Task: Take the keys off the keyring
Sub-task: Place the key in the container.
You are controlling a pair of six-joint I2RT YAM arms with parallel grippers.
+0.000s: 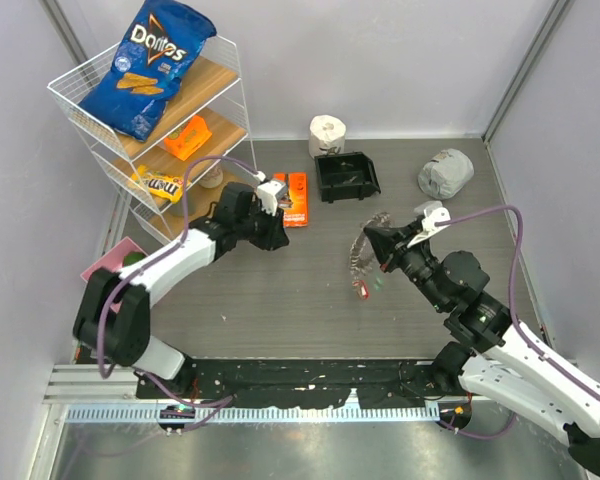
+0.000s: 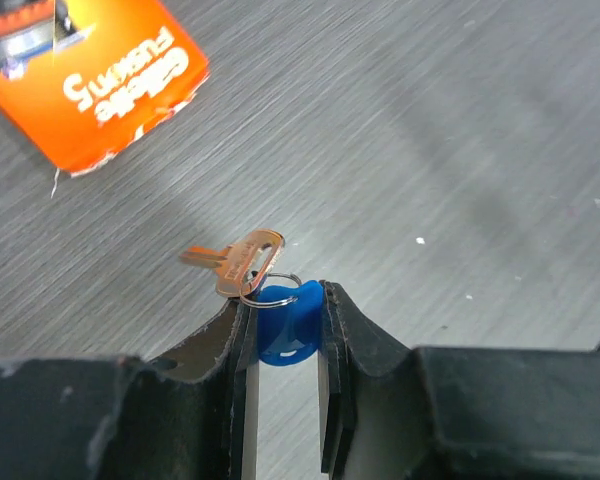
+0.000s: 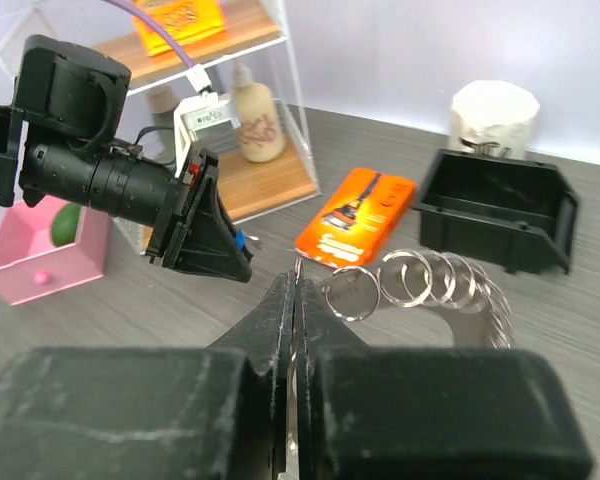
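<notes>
Keyring [image 1: 359,252] hangs above the worktop [image 1: 310,310], a little right of its middle and well short of the far edge, held by the right gripper [image 3: 295,290]. Its 2 fingers [image 3: 270,320] are pressed together on the thin wire of the ring. Beyond them, a row of small split rings [image 3: 410,280] fans out along the loop. A red key [image 1: 362,292] tag dangles at the bottom of the loop; whether it touches the worktop cannot be told.

The left gripper [image 2: 285,300] is toward the left of the worktop, well apart from the keyring and just beside an orange Gillette Fusion5 package [image 1: 295,198]. Its fingers [image 2: 340,330] are clamped on a blue key [image 2: 283,328] tag. A little wire loop [image 2: 270,285] joins that tag to a brass-coloured key [image 2: 238,262], which points left, away from the fingertips.

A black bin [image 1: 346,176] and a paper roll [image 1: 327,133] stand near the far edge.
</notes>
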